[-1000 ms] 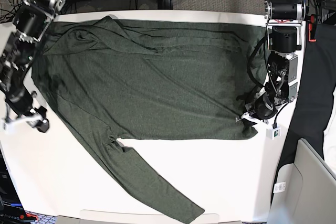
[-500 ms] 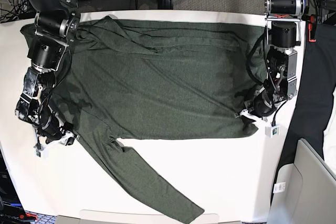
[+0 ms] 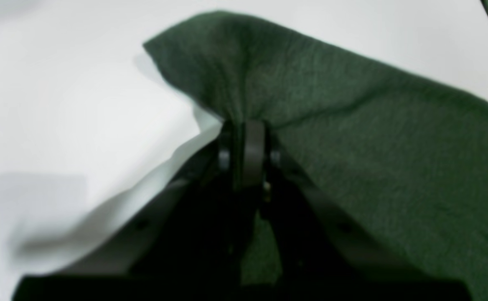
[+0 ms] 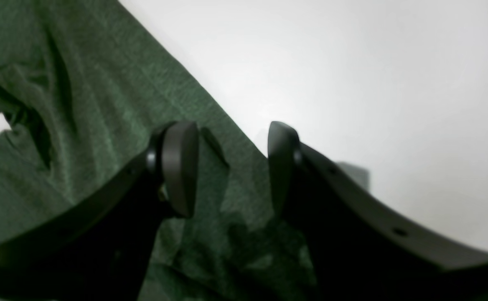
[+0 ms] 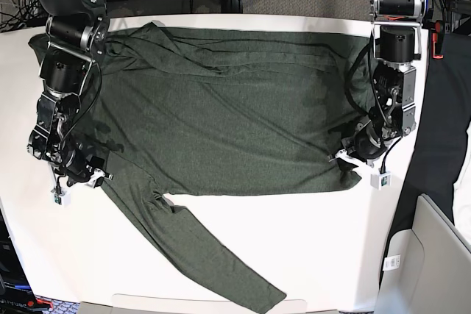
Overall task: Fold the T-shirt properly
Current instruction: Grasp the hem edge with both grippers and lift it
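Observation:
The dark olive T-shirt (image 5: 221, 108) lies spread flat over the white table (image 5: 309, 255), one long sleeve running toward the front edge. My left gripper (image 5: 346, 158) sits at the shirt's lower right hem corner. In the left wrist view this gripper (image 3: 246, 133) is shut on a pinch of the fabric (image 3: 352, 125), which rises from the table in a small peak. My right gripper (image 5: 87, 177) rests at the shirt's left edge where the sleeve begins. In the right wrist view it (image 4: 231, 163) is open, and the sleeve edge (image 4: 102, 125) lies between the fingers.
A small white block (image 5: 381, 182) is mounted on the left arm's wrist. A grey bin (image 5: 441, 255) stands off the table's front right corner. Dark cloth hangs along the right side, and cables run behind the back edge.
My right arm moved in from just left of the shirt and lowered its open gripper onto the sleeve edge. The left gripper stayed shut on the hem corner, barely moving.

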{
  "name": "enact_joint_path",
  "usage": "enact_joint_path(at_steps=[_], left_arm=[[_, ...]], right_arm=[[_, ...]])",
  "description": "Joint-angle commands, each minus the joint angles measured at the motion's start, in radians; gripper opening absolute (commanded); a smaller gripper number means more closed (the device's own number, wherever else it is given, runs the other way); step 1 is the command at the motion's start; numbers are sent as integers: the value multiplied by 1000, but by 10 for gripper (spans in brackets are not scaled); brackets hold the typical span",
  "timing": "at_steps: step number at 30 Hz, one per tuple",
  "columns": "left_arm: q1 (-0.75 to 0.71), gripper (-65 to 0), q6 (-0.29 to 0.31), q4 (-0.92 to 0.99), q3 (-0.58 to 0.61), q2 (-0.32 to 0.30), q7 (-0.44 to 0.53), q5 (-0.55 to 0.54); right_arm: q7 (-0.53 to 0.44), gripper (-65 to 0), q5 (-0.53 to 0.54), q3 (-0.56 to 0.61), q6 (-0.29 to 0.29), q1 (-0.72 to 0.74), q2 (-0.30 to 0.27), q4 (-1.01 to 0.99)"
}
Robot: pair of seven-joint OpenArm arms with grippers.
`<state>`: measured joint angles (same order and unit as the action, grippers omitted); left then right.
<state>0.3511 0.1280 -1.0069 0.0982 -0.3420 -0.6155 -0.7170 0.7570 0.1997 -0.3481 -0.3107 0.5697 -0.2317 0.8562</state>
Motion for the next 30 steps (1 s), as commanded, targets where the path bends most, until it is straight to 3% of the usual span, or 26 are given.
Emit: enact_joint_path(at_steps=[1, 6, 10, 16, 19, 22, 25, 30], left_arm=[[27, -650, 5, -19, -5, -13, 18, -3], [27, -650, 5, -19, -7, -13, 18, -3], [27, -650, 5, -19, -7, -13, 18, -3], [27, -650, 5, -20, -7, -13, 18, -3], [27, -650, 5, -20, -7, -13, 18, -3], [27, -650, 5, -20, -7, -13, 18, -3], [27, -650, 5, -20, -7, -13, 18, -3], [24, -650, 5, -42, -7, -13, 18, -3]], right_arm=[[6, -402, -7, 1, 0, 17, -10, 10], [14, -415, -6, 1, -5, -12, -7, 8], [58, -534, -3, -1, -8, -27, 2, 19], [108, -558, -3, -9, -89, -27, 18, 22], [118, -630, -1, -9, -89, -35, 19, 96], [167, -639, 5, -10, -89, -67, 21, 212], [218, -639, 90, -10, -91, -98, 10, 308], [240, -639, 294, -10, -91, -165, -56, 389]])
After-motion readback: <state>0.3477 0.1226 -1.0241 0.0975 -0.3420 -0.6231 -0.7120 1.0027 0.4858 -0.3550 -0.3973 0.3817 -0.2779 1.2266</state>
